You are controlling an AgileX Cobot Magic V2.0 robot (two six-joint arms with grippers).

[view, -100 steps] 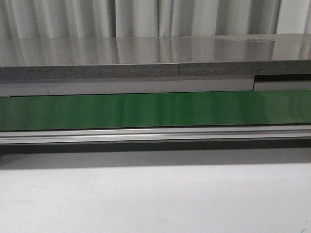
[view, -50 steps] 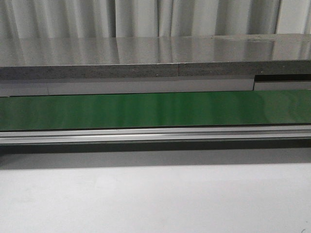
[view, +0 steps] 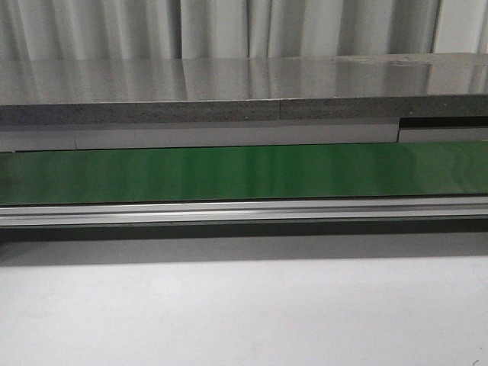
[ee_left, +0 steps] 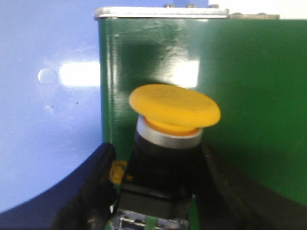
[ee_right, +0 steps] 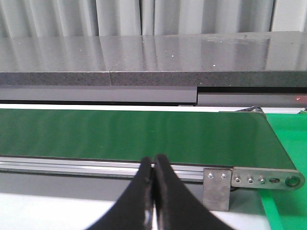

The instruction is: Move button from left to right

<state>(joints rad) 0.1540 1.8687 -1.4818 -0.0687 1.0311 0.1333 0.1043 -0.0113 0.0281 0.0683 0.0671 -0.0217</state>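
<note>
Over on the left, the left gripper (ee_left: 156, 191) is opening around the button's black body to let it go, cap pointing away from the fingers, above the green belt (ee_left: 249, 96). The right gripper (ee_right: 153, 189) hangs empty, fingers pressed together, farther from it. The front view looks the same as a second ago, with no arm showing.

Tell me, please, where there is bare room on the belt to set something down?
In the right wrist view the green belt is bare from the grey ledge to its aluminium rail, right to the end bracket. It is crowded only where the left gripper is releasing the button.
</note>
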